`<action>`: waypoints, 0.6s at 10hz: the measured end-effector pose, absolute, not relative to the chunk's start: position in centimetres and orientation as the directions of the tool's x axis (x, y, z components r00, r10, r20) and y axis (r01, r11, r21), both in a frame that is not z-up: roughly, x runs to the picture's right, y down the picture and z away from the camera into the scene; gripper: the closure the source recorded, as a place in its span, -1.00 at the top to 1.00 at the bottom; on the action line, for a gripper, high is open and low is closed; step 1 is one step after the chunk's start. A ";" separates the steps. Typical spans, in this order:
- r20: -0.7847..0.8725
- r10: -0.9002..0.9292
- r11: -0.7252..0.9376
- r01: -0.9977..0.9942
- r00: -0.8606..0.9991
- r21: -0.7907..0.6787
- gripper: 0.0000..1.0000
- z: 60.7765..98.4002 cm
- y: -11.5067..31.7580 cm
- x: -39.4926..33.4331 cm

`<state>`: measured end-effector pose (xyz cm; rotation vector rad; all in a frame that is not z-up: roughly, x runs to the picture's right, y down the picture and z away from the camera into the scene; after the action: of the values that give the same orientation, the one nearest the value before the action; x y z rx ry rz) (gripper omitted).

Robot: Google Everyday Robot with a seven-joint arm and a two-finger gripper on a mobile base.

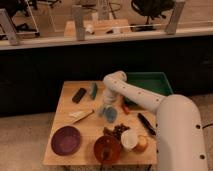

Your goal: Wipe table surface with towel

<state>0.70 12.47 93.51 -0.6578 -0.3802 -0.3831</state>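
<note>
A small wooden table (67, 107) stands in the middle of the camera view. A blue-grey towel (110, 114) lies bunched near its centre. My white arm reaches from the lower right over the table. My gripper (106, 108) points down at the towel's upper left edge, touching or just above it.
On the table are a black case (79, 95), a teal sponge (93, 90), a knife (82, 116), a purple plate (65, 139), a brown bowl (107, 148), grapes (118, 132), a white cup (130, 139), an orange item (125, 107). A green bin (148, 83) sits at the back right.
</note>
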 end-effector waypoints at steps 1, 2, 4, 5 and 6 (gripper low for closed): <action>0.468 -0.227 0.720 0.471 0.854 -0.510 -1.00 93.5 12.6 0.0; 0.466 -0.223 0.721 0.466 0.856 -0.512 -1.00 93.4 12.5 0.2; 0.470 -0.223 0.720 0.470 0.854 -0.512 -1.00 93.3 12.5 0.0; 0.472 -0.224 0.719 0.472 0.853 -0.511 -1.00 93.3 12.6 -0.2; 0.485 -0.233 0.710 0.488 0.843 -0.508 -1.00 93.2 12.8 -0.6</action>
<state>-0.65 12.78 93.17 -0.6711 -0.4066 -0.4124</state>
